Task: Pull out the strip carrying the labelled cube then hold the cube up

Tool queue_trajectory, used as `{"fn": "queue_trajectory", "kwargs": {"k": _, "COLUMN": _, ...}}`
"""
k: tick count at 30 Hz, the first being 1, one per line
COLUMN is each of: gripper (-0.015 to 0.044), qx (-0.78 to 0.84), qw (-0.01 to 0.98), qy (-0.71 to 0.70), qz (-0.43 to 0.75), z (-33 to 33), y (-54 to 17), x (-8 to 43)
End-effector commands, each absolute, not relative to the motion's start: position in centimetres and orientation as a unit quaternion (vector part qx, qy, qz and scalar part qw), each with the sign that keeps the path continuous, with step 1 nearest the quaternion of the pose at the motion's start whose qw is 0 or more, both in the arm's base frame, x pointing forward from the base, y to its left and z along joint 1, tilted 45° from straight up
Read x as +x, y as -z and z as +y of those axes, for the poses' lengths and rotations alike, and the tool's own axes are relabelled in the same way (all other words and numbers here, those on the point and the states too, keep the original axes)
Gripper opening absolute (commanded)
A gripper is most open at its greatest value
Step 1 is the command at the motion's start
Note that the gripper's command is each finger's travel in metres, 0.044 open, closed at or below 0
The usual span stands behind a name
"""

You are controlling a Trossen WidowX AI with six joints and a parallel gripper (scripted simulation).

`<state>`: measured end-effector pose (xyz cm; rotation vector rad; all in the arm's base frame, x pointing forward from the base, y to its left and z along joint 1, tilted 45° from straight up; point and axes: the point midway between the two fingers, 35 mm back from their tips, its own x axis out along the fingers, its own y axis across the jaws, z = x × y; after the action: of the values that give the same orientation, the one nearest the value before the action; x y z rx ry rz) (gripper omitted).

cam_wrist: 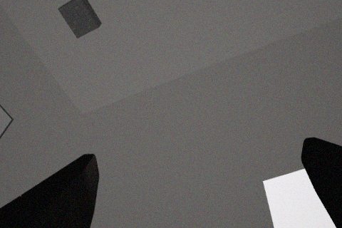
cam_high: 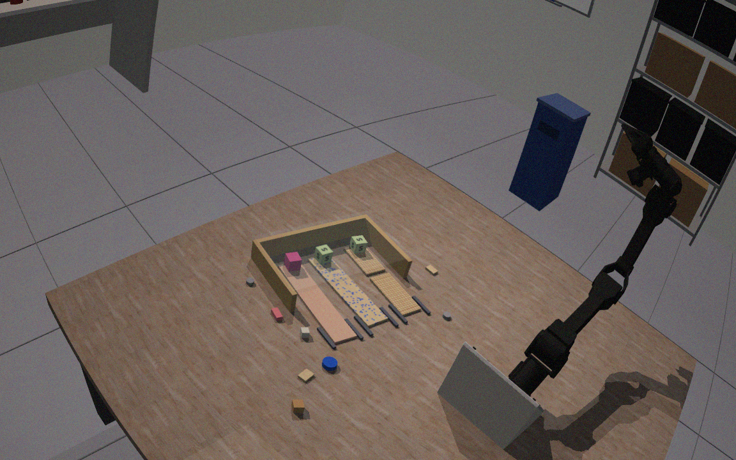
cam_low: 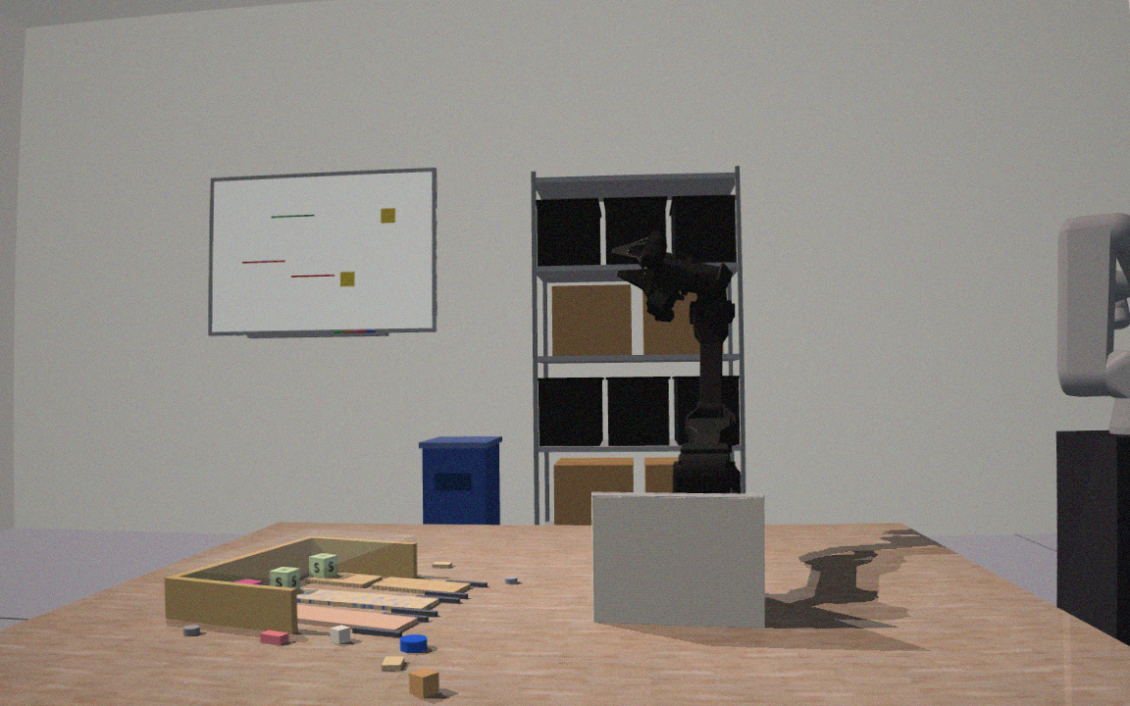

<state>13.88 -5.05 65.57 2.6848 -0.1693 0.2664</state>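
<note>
Grey walls and a shelf rack surround your wooden table. Near its middle, an open tan tray holds three strips. The dotted centre strip is whole and carries a pale green cube marked S at its far end. A second S cube sits on a split strip. Your gripper hangs high, released and empty. The wrist view shows mostly dim grey surfaces.

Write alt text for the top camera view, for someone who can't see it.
Three strips lie in an open-fronted wooden tray on a table: a plain pink strip carrying a magenta cube, a blue-speckled strip and a split tan strip, each carrying a labelled green cube. The gripper is raised far right.
</note>
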Motion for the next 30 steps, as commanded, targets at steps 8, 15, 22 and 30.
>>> {"fn": "queue_trajectory", "kwargs": {"k": 8, "gripper": 0.04, "qx": 0.883, "qw": 0.454, "qy": -0.084, "qz": -0.08, "z": 3.1, "y": -63.1, "x": 15.8}}
{"fn": "queue_trajectory", "kwargs": {"k": 15, "gripper": 0.04, "qx": 0.746, "qw": 0.656, "qy": -0.044, "qz": -0.108, "z": 10.3, "y": -58.4, "x": 20.3}}
{"fn": "queue_trajectory", "kwargs": {"k": 22, "gripper": 0.04, "qx": 0.538, "qw": 0.839, "qy": 0.027, "qz": -0.083, "z": 15.7, "y": -49.6, "x": 26.2}}
{"fn": "queue_trajectory", "kwargs": {"k": 30, "gripper": 0.04, "qx": 0.261, "qw": 0.959, "qy": 0.112, "qz": -0.003, "z": 16.6, "y": -36.9, "x": 32.3}}
